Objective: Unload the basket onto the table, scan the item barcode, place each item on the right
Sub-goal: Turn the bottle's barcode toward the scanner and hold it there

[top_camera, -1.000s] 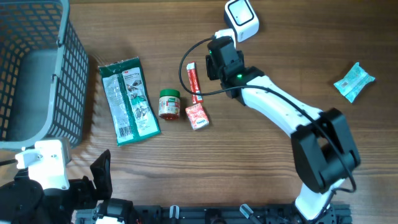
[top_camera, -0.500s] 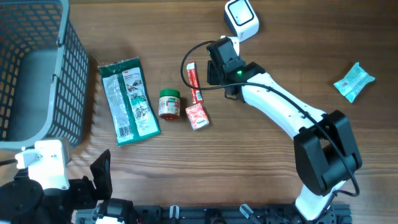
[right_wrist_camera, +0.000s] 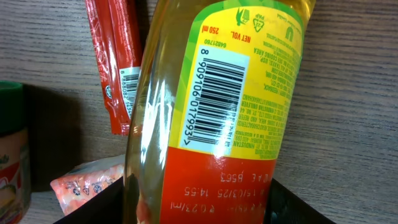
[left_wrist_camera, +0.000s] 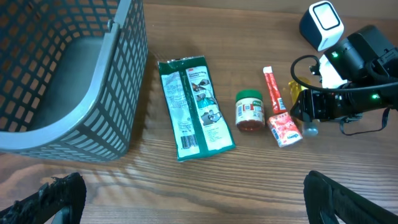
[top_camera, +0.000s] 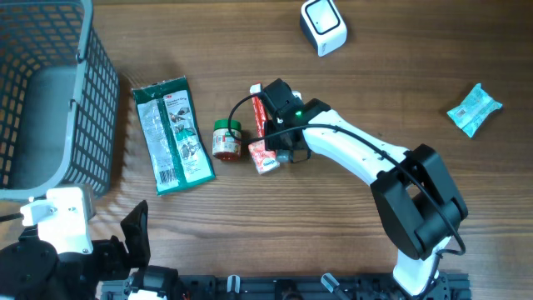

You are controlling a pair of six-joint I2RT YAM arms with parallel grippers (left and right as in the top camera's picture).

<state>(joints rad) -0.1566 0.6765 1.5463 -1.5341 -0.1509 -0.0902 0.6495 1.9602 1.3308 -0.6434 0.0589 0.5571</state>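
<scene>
Right gripper (right_wrist_camera: 193,208) is clamping a bottle (right_wrist_camera: 217,106) of yellow liquid. Dark fingers are showing at either side of its lower body in the wrist view. The bottle's barcode (right_wrist_camera: 219,93) is facing the wrist camera, printed on a yellow and green label with a red band below it. Whether the bottle is touching the table (top_camera: 375,67), I cannot tell.

From overhead the bottle is sitting hidden under the right gripper, near the table centre. It is just at 3 o'clock of the red stick sachet (top_camera: 259,107) and at 1 o'clock of the small red packet (top_camera: 263,157).

The white scanner (top_camera: 323,25) is sitting at 12 o'clock on the table, well apart from the gripper and at about 1 o'clock from it.

A small jar with a green lid (top_camera: 226,139) is standing just beside the red packet, at its 9 o'clock. A green foil packet (top_camera: 172,135) is lying flat further out at 9 o'clock. The grey mesh basket (top_camera: 100,100) is occupying the 10 o'clock corner. A teal wrapped packet (top_camera: 475,109) is lying alone at 3 o'clock.

Left gripper (left_wrist_camera: 193,186) is hanging at the 7 o'clock edge with fingers spread wide, holding nothing.
</scene>
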